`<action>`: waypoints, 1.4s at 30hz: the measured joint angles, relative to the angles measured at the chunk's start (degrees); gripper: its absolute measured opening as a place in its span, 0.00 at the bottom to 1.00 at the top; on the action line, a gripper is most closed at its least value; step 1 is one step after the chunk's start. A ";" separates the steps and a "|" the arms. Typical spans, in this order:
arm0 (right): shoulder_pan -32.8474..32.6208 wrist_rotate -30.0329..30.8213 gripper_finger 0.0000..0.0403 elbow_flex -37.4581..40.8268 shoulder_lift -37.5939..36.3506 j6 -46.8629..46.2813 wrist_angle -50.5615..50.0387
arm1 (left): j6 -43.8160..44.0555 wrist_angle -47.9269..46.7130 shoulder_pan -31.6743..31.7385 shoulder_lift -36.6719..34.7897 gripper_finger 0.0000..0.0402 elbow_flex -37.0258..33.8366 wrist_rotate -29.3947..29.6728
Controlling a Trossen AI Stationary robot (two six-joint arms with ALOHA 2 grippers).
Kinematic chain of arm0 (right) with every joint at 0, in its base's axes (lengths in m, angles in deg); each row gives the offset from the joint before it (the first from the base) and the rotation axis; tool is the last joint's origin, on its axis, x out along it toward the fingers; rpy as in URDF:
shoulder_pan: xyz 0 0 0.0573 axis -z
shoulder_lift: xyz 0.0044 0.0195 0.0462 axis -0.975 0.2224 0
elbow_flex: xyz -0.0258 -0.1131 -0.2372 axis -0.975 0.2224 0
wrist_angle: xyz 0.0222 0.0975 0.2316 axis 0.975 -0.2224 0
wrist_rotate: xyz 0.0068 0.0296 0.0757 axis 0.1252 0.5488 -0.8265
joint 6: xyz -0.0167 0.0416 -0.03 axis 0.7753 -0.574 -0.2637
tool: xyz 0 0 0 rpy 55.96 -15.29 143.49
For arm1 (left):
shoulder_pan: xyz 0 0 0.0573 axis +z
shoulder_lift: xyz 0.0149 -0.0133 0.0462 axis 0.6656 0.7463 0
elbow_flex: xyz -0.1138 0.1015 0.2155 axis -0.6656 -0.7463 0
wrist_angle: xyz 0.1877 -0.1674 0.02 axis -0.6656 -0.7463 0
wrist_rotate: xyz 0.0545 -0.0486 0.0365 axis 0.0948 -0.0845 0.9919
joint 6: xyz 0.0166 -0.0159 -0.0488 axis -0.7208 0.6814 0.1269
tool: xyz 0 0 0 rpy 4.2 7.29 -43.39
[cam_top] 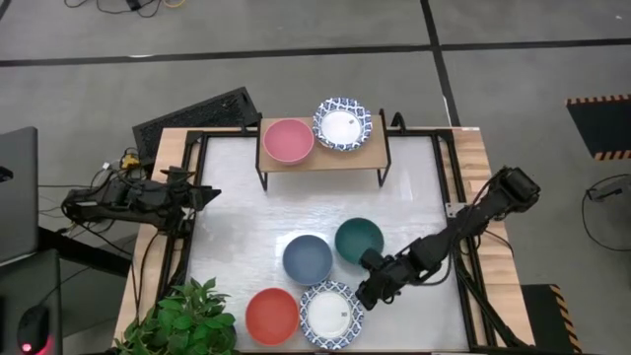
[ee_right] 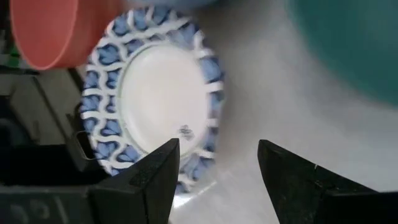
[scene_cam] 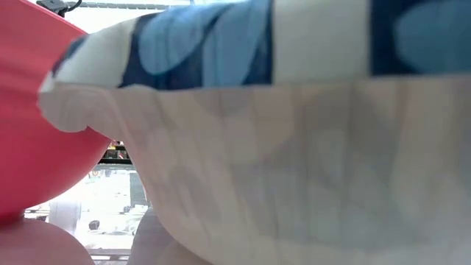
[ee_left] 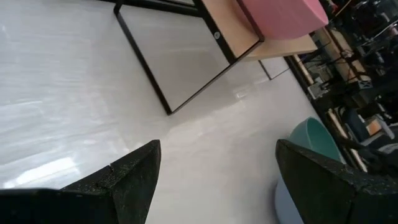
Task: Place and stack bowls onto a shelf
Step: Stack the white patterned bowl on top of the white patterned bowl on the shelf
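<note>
Right now: right pincer (cam_top: 367,293) released, fingers spread, low over the desk (cam_top: 237,237), just beside the near patterned bowl (cam_top: 330,314); dark green bowl (cam_top: 359,241) just behind it, blue bowl (cam_top: 308,258) and red bowl (cam_top: 271,316) farther out. Well beyond it, shelf (cam_top: 320,158) carrying pink bowl (cam_top: 288,141) and another patterned bowl (cam_top: 341,124). Left pincer (cam_top: 207,194) likewise released, parked at the desk's edge.
</note>
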 joint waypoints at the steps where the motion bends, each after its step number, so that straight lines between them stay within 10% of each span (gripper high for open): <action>1: -0.35 -0.57 0.61 0.04 0.92 -0.13 0.54 | 0.01 -0.03 0.00 -0.01 0.75 0.00 0.02; 19: -1.31 -4.69 0.59 -7.40 17.35 -0.80 3.36 | -1.11 0.21 0.00 -0.02 0.75 0.00 -1.61; 30: -1.22 -7.98 0.06 -11.09 19.18 -5.08 1.23 | -2.86 -0.02 -0.02 -0.04 0.75 0.00 -1.68; 42: -1.30 -12.27 0.05 -11.02 8.47 -6.61 -4.63 | -5.58 -0.03 -0.02 -0.04 0.75 0.00 -0.74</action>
